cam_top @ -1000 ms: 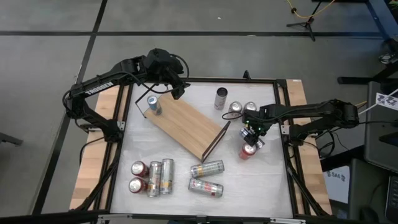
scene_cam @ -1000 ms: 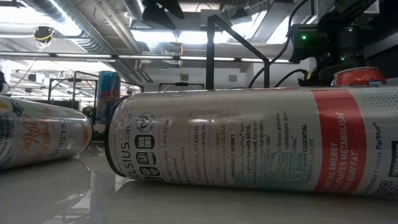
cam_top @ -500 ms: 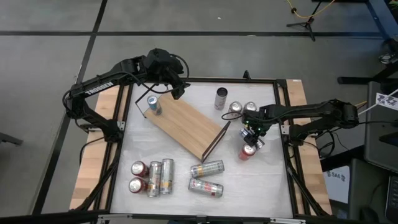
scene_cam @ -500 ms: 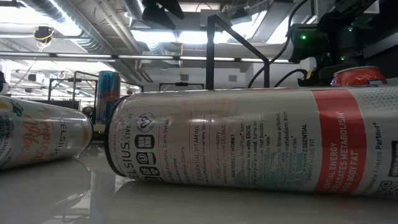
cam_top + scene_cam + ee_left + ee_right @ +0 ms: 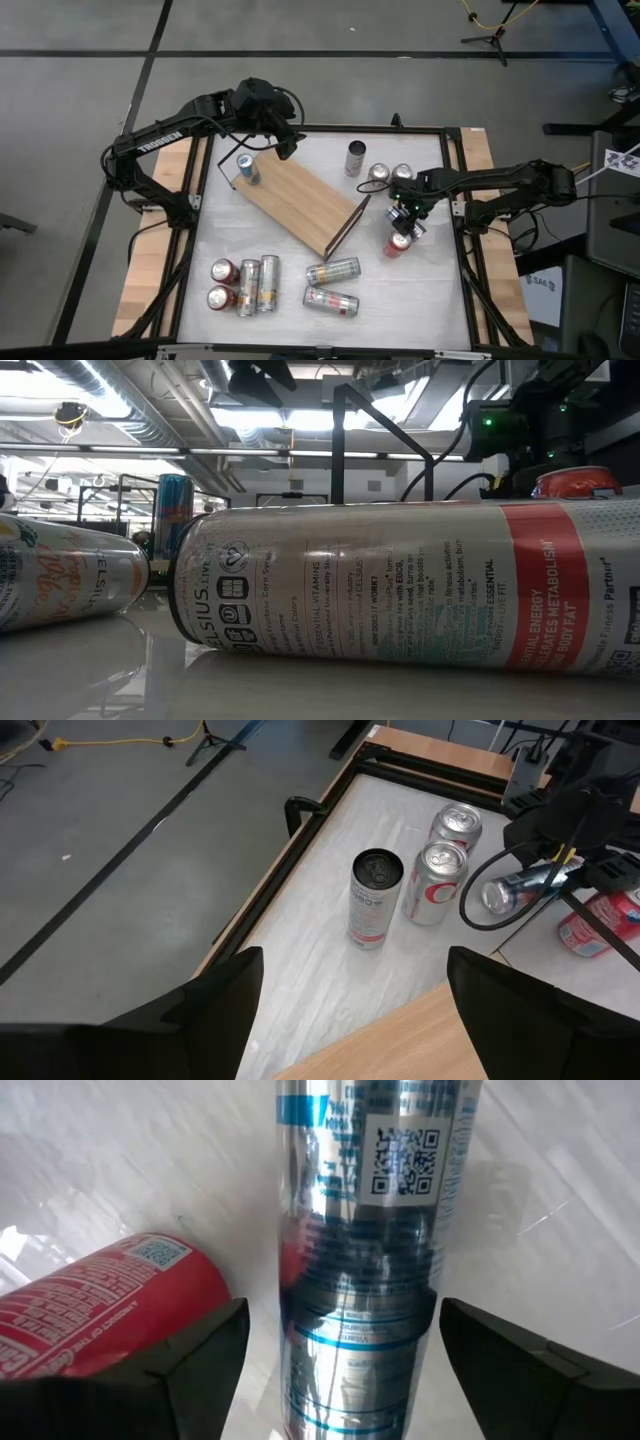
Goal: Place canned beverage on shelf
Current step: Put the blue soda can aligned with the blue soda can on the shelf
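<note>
can (image 5: 247, 170) on shelf (image 5: 300, 203), table (image 5: 430, 300) centre
</note>
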